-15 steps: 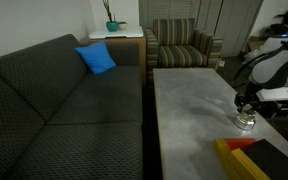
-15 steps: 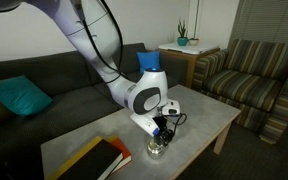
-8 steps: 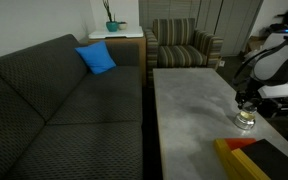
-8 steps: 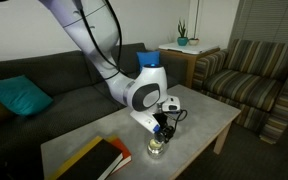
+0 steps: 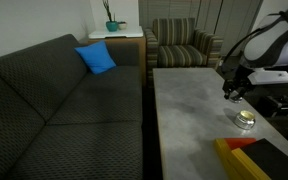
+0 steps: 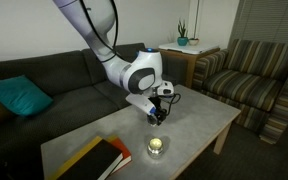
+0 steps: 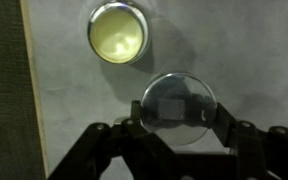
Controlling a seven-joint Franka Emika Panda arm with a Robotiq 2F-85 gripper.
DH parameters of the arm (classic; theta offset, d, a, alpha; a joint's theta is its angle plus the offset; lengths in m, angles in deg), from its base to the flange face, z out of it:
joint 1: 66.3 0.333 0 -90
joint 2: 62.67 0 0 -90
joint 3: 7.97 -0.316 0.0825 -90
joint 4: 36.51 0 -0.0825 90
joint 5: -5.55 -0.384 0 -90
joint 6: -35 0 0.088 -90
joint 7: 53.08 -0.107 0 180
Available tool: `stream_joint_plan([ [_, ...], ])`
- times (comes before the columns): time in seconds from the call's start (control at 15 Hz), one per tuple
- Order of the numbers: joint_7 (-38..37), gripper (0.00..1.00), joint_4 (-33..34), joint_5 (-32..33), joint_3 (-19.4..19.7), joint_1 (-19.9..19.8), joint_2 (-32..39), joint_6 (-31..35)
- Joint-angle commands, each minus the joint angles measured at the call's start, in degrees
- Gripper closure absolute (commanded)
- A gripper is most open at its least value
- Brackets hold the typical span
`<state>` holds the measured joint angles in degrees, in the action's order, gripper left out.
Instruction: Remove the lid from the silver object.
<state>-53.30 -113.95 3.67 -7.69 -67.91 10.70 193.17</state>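
The silver object (image 7: pixel 116 31) is a small low round metal pot, open, with a pale yellowish inside. It stands on the grey table in both exterior views (image 5: pixel 246 118) (image 6: pixel 157 147). My gripper (image 7: pixel 178 112) is shut on the lid (image 7: pixel 178 102), a round shiny domed metal cover, and holds it in the air away from the pot. In the exterior views the gripper (image 5: pixel 232 92) (image 6: pixel 158 113) hangs above the table, apart from the pot.
A red and yellow book (image 5: pixel 239 160) and a dark book (image 6: pixel 96 160) lie near the pot at one end of the table (image 5: pixel 189 110). A dark sofa (image 5: pixel 54 110) with a blue cushion runs along the table. A striped armchair (image 5: pixel 184 45) stands beyond.
The gripper was down on the pot; it has risen and moved away across the table with the lid. The pot now stands open.
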Motion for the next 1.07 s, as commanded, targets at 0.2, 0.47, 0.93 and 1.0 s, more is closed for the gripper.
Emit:
stream_joint_plan([
  [0.2, -3.2, 0.56, 12.1, -0.3, -0.6, 2.3, 6.3, -13.9],
  [0.47, -7.2, 0.56, 19.2, -0.9, -0.3, 3.0, 12.3, -19.5],
  [0.93, -11.6, 0.56, 15.6, -1.9, -0.1, 3.5, 12.5, -16.5],
  [1.0, -13.6, 0.56, 15.3, -1.8, 0.8, 4.1, 12.5, -15.9],
])
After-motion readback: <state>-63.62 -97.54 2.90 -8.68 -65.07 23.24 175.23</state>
